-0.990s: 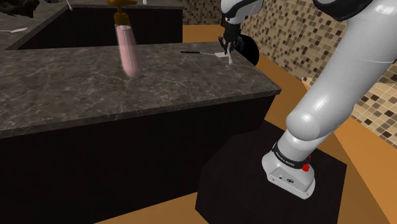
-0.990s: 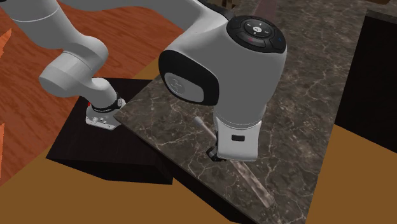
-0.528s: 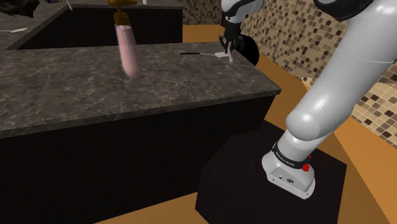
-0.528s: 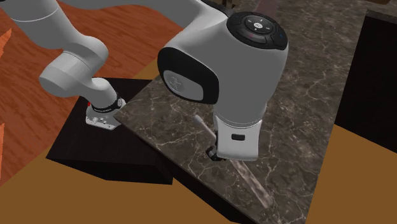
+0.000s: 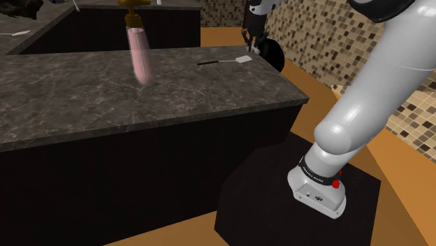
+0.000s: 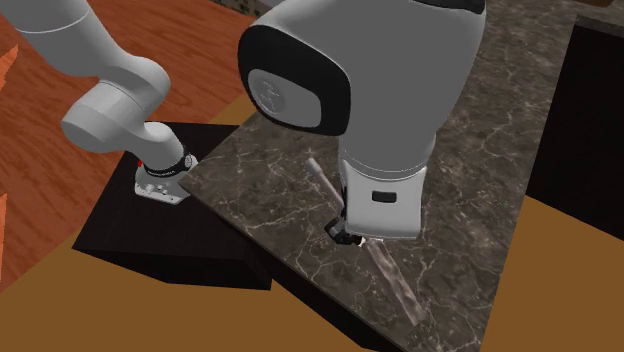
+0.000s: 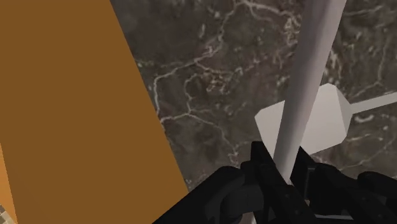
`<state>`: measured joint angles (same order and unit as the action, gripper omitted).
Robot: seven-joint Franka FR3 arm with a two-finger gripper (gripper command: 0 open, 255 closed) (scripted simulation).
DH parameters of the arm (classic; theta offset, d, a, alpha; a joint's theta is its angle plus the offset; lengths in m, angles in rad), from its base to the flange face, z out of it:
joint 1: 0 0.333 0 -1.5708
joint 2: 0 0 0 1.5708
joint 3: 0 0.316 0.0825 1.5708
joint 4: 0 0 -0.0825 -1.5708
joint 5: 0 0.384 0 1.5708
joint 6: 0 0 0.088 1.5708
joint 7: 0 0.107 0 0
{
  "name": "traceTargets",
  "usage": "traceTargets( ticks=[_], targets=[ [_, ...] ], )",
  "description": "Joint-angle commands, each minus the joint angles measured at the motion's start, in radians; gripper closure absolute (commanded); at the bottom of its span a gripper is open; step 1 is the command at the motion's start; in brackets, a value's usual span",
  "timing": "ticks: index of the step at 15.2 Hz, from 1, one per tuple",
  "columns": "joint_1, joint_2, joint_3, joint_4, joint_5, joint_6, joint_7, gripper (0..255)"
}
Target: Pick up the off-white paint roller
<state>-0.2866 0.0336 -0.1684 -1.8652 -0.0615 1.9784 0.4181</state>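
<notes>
One grab done, by the look of it. Scanning the wrist view from the left: orange floor (image 7: pixel 63 95), then dark marble countertop (image 7: pixel 210 76), then the off-white paint roller (image 7: pixel 308 83), pinched between the black fingers of the gripper (image 7: pixel 284 167) and crossing over a white spatula (image 7: pixel 331 121) that lies flat on the marble. Can't tell whether roller and spatula touch. Probably sitting right at the lift step. Next up: a slow, straight raise, keeping the squeeze firm and the long free end level, without dragging it across that spatula or clipping the counter edge.
</notes>
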Motion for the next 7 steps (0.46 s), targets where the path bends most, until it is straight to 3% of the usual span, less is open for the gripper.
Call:
traceTargets(
  ticks=[1, 7],
  targets=[
    [0.000, -0.005, 0.000, 0.021, 0.000, -0.026, -0.002, 255],
    [0.000, -0.009, 0.000, 0.072, 0.000, -0.080, -0.004, 255]
  ],
)
